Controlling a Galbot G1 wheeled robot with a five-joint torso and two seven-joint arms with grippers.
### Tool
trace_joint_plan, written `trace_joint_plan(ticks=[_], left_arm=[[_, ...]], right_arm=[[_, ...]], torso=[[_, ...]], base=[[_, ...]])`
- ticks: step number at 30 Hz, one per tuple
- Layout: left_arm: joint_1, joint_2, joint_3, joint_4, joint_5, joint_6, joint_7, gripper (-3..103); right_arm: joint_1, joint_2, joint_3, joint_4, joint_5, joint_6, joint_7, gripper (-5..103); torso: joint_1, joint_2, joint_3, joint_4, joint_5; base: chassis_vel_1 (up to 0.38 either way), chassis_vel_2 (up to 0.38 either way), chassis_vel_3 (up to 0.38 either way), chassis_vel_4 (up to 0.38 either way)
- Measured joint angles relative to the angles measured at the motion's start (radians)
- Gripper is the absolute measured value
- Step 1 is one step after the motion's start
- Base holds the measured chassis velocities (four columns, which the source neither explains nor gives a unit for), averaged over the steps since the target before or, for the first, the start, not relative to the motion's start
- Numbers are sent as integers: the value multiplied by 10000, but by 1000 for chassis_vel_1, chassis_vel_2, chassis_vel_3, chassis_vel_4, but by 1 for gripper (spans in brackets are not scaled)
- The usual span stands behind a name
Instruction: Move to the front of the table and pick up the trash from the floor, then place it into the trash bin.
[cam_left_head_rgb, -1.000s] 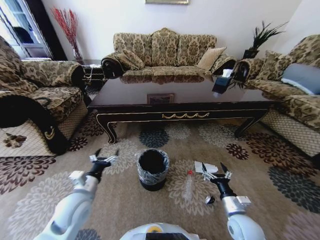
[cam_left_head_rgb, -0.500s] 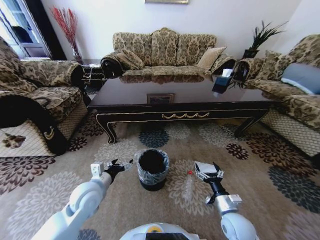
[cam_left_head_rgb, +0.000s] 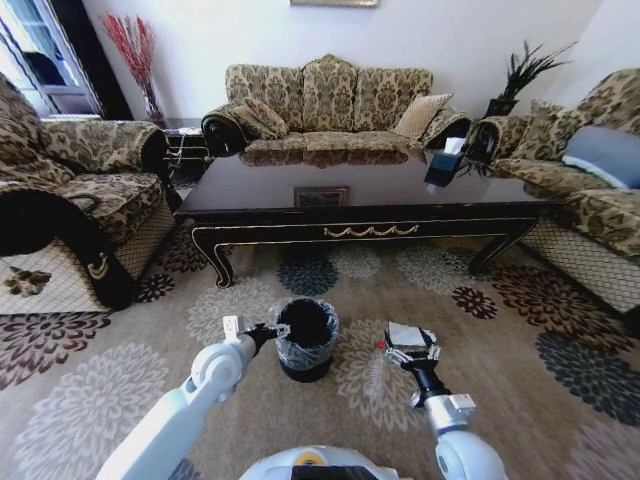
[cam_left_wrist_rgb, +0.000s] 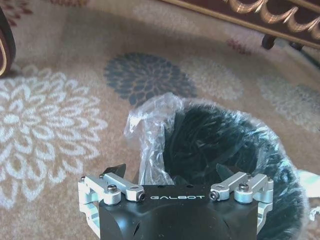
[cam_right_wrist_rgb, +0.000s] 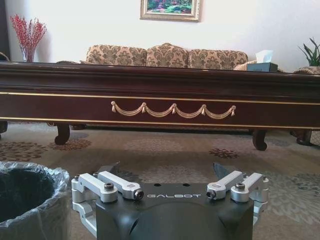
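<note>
Already my left gripper (cam_left_head_rgb: 277, 329) hung spread and empty at the near rim of the bin (cam_left_head_rgb: 306, 340), just past its loose plastic liner (cam_left_wrist_rgb: 150, 131), and I judged a finger could snag that film and drag the bin over. My right gripper (cam_left_head_rgb: 412, 352) was open too, holding nothing, with the white paper (cam_left_head_rgb: 409, 333) under its tips and the bottle (cam_left_head_rgb: 377, 373) just beside it on the flowered carpet (cam_left_head_rgb: 100, 390). Beyond both hands stood the dark table (cam_right_wrist_rgb: 165, 95), sofas around it.
</note>
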Motion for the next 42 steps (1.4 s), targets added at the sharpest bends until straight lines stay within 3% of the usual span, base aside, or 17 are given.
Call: trace_joint_plan(ticks=[4, 6, 12, 15, 17, 23, 26, 29, 31, 32, 33, 36, 42], left_arm=[[-436, -221, 320, 378, -554, 108, -473, 100], [-942, -534, 548, 746, -1664, 378, -1367, 100], [-1713, -746, 937, 1346, -2677, 716, -2315, 101], [-1907, -754, 1075, 1566, -3052, 926, -2850, 89], [-1929, -751, 1097, 1629, -3104, 960, -2964, 89], [-1877, -776, 1065, 1836, -3348, 1080, -3311, 62], [-1837, -813, 1017, 1859, -3375, 1081, -3344, 57], [-1670, -828, 829, 1758, -3386, 1025, -3415, 40], [-1647, -829, 811, 1740, -3386, 1021, -3416, 40], [-1536, -821, 743, 1649, -3388, 1014, -3436, 30], [-1504, -811, 729, 1631, -3389, 1013, -3448, 30], [-1480, -795, 716, 1639, -3405, 974, -3514, 14], [-1497, -659, 672, 1560, -3539, 999, -3626, 2]], right_arm=[[23, -4, -1, -35, 23, 3, 7, 100], [62, -4, -3, -63, 47, 3, 29, 100], [59, -14, 97, -76, 158, 2, 49, 100], [41, -14, 162, -98, 201, 7, 68, 100], [33, -13, 183, -101, 216, 11, 72, 100], [11, -72, 267, -95, 382, 13, 103, 100], [43, -110, 281, -88, 438, 5, 127, 100], [76, -94, 269, -113, 449, -15, 136, 100], [75, -86, 263, -122, 447, -15, 136, 100], [43, -44, 220, -189, 434, -15, 139, 100], [28, -43, 213, -238, 430, -11, 139, 100], [68, -106, 211, -421, 462, -4, 139, 100], [236, -194, 252, -613, 651, -38, 240, 100]], torso=[[0, 0, 0, 0, -2], [0, 0, 0, -2, 0], [0, 0, 0, -2, -1], [0, 0, 0, -2, -1], [0, 0, 0, -1, -1], [0, 0, -1, -1, -1], [0, 0, -1, -1, -3], [0, 0, -1, 0, -2], [0, 0, -1, 0, -2], [1, 0, -1, -1, -2], [0, 0, -1, -1, -2], [0, 0, -1, -2, -2], [1, -1, 1, -1, -7]], base=[[0, 0, 0, 0], [0, 0, 0, 0], [0, 0, 0, 0], [0, 0, 0, 0], [0, 0, 0, 0], [0, 0, 0, 0], [0, 0, 0, 0], [0, 0, 0, 0], [0, 0, 0, 0], [0, 0, 0, 0], [0, 0, 0, 0], [0, 0, 0, 0], [0, 0, 0, 0]])
